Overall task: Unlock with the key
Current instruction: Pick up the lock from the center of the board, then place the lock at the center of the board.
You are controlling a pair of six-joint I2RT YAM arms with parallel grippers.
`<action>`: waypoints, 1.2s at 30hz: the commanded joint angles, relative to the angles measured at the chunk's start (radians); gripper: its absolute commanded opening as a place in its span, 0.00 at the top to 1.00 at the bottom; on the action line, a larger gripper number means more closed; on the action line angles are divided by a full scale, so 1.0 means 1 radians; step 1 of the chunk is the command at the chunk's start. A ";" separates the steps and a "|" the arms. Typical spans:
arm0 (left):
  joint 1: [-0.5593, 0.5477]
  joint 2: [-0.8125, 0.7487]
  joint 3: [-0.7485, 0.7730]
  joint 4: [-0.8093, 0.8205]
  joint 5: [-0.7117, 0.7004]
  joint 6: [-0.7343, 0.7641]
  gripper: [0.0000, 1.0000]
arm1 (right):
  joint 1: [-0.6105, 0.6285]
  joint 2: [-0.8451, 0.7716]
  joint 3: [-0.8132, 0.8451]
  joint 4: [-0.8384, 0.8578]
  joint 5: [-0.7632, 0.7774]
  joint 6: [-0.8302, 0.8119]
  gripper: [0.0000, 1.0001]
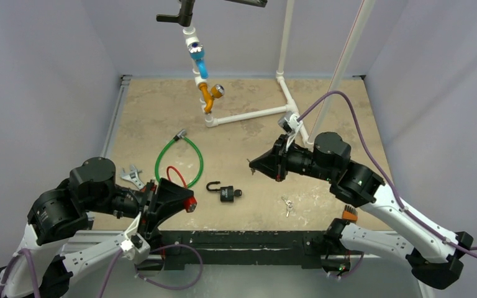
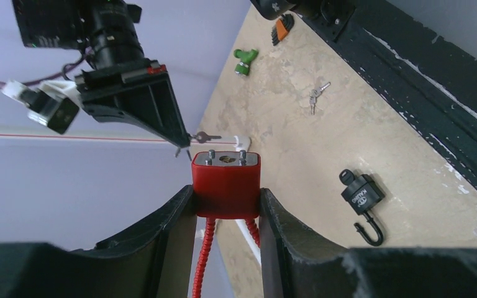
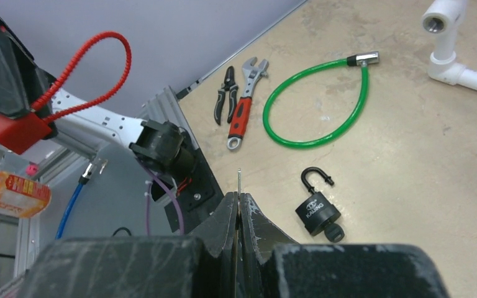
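Note:
A red padlock (image 2: 226,183) with a red cable shackle is held off the table, my left gripper (image 2: 226,200) shut on its body, keyhole face (image 2: 227,159) pointing outward. In the top view the red padlock (image 1: 190,204) is at the tip of my left gripper (image 1: 184,201), near the table's front left. My right gripper (image 3: 239,198) is shut on a small key (image 3: 239,181), whose blade sticks out past the fingertips. In the left wrist view the key (image 2: 202,136) hangs just above and left of the keyhole, not touching it. My right gripper (image 1: 254,164) is right of the lock, pointing left.
A black padlock (image 1: 226,193) with an open shackle and a key in it lies on the table between the arms. Spare keys (image 1: 287,205) lie to its right. A green cable lock (image 1: 179,158), a wrench (image 1: 133,176) and a white pipe frame (image 1: 248,115) stand farther back.

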 commanded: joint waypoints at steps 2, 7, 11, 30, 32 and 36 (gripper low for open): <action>-0.005 -0.002 0.042 0.076 0.116 0.069 1.00 | -0.001 0.046 0.064 0.042 -0.102 -0.058 1.00; -0.005 -0.006 0.023 0.184 0.134 -0.026 1.00 | 0.000 0.117 0.132 0.004 -0.190 -0.119 1.00; -0.007 0.002 0.020 0.238 0.144 -0.074 1.00 | -0.001 0.130 0.158 0.000 -0.240 -0.142 1.00; -0.009 0.022 -0.269 0.355 -0.159 0.116 1.00 | -0.002 0.082 0.086 -0.011 -0.267 -0.109 1.00; -0.013 0.027 -0.354 0.364 -0.192 0.109 1.00 | -0.002 0.053 0.047 -0.020 -0.227 -0.105 1.00; -0.016 0.085 -0.449 0.367 -0.207 0.005 1.00 | -0.002 -0.012 -0.027 -0.027 -0.181 -0.070 1.00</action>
